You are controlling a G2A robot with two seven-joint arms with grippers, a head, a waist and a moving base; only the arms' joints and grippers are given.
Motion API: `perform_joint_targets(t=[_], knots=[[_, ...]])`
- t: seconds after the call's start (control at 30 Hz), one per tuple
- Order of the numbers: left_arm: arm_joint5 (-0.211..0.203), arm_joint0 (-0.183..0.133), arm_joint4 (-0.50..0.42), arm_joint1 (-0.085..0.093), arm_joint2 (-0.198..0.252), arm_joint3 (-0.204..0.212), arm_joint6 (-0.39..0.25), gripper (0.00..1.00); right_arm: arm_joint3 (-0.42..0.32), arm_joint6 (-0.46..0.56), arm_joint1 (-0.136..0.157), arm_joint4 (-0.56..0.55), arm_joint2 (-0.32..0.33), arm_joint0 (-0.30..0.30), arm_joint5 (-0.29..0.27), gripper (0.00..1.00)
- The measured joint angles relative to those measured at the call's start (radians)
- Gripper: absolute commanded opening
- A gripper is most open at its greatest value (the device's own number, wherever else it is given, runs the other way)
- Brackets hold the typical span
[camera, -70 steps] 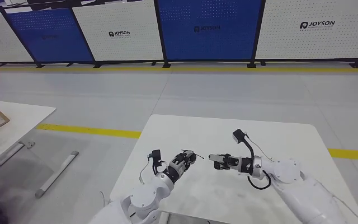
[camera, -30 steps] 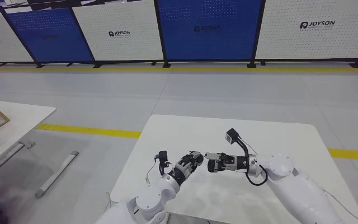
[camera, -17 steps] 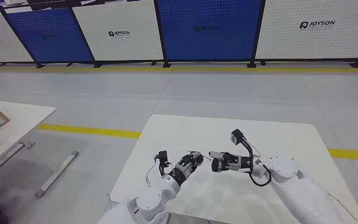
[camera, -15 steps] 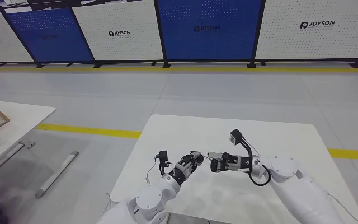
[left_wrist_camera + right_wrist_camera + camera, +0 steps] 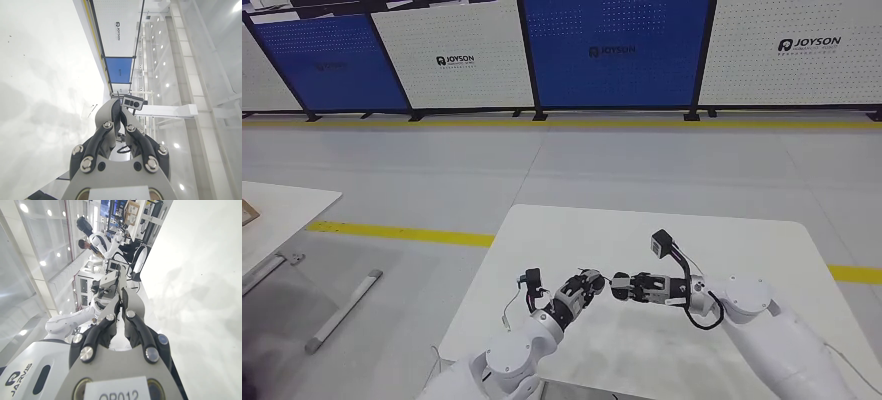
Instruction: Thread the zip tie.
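Over the near middle of the white rectangular table (image 5: 722,240), the left gripper (image 5: 591,282) and right gripper (image 5: 619,285) almost meet tip to tip, hiding the thin black plastic zip tie (image 5: 118,95) from above. The left claw is pinched tight on it; the right is still closing. A sliver pokes past the left fingertips; its head is hard to make out.

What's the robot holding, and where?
The left gripper pinches the black zip tie just behind its tip. The right gripper is still closing; on what, cannot tell.
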Motion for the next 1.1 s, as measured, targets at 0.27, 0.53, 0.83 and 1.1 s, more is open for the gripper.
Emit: perform_joint_targets(t=[0.27, 0.53, 0.83, 1.1], knots=[[0.005, 0.006, 0.032, -0.009, -0.008, 0.000, -0.009, 1.00, -0.005, 0.003, -0.004, -0.006, 0.014, -0.010, -0.010, 0.00], [-0.001, 0.012, 0.039, -0.011, -0.009, 0.000, -0.019, 1.00, -0.007, -0.001, -0.006, -0.013, 0.021, -0.014, -0.010, 0.00], [-0.001, 0.012, 0.039, -0.011, -0.009, 0.000, -0.019, 1.00, -0.006, -0.001, -0.006, -0.013, 0.021, -0.014, -0.010, 0.00], [-0.006, 0.011, 0.045, -0.014, -0.022, 0.011, -0.029, 1.00, -0.032, 0.048, 0.002, 0.021, 0.057, -0.039, -0.017, 0.00]])
